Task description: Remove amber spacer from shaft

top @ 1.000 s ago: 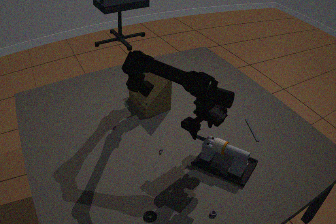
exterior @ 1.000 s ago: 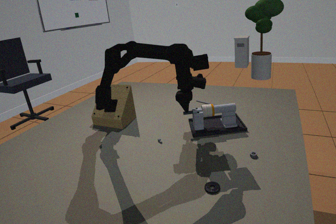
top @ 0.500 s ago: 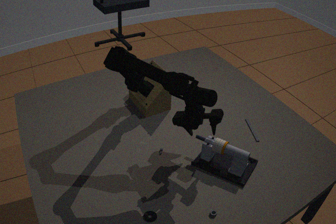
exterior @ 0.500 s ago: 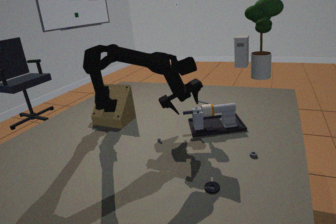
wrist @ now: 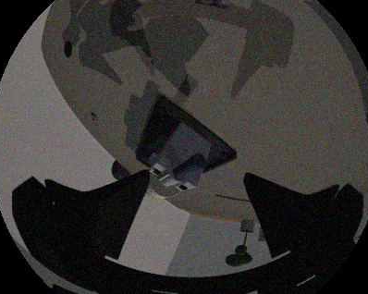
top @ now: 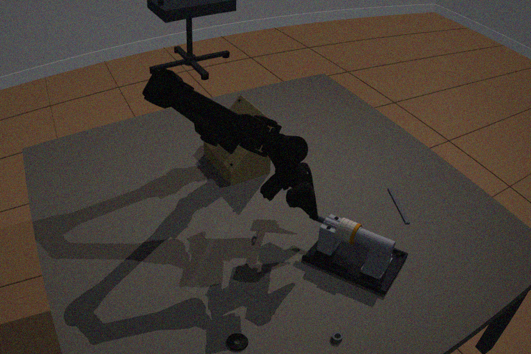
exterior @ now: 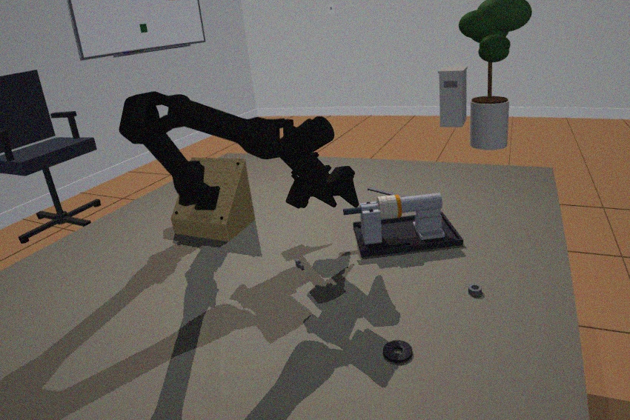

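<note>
My gripper (exterior: 345,204) (wrist: 198,177) is open and empty. Its fingertips are close to the dark free end of the shaft (exterior: 350,211) (wrist: 191,167), which sticks out of the slotted grey support (top: 328,240) (exterior: 371,227). In the wrist view the shaft end shows between the spread fingers; exact depth is unclear. The amber spacer (top: 355,234) (exterior: 398,206) is on the shaft against the big housing block (top: 376,258) (exterior: 430,219). Pale spacers (top: 345,228) (exterior: 388,207) sit beside it, toward the slotted support. No spacer lies on the table.
The fixture stands on a dark tray (top: 343,277) (exterior: 412,248). A thin rod (top: 398,206) (exterior: 379,191) lies behind it. A black ring (top: 229,343) (exterior: 405,355), a nut (top: 336,338) (exterior: 474,291) and a small part (top: 253,240) (exterior: 299,265) lie around. The arm's wooden base (exterior: 203,224) stands left.
</note>
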Motion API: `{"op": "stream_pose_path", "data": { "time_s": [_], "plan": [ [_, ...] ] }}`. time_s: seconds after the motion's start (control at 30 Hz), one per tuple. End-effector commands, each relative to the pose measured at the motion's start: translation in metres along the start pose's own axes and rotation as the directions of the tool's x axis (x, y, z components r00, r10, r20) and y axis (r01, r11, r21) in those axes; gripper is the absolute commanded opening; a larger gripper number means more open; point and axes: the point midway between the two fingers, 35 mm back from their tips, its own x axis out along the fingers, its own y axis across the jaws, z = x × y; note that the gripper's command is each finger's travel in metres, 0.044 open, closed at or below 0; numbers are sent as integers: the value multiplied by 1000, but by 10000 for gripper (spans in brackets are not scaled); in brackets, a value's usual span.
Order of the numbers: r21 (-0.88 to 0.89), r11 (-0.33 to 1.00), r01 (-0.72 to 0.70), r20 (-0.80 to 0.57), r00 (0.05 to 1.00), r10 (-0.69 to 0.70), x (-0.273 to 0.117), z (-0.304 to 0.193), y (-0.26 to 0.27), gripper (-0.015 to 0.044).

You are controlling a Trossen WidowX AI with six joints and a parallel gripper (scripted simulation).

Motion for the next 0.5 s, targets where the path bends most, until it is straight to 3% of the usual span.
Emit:
{"op": "stream_pose_path", "data": {
  "time_s": [0.0, 0.47],
  "plan": [
    [569, 820, -53, -102, 986, 135, -16, 15, -5, 440],
    [569, 820, -53, -102, 986, 135, -16, 15, -5, 440]
  ]
}}
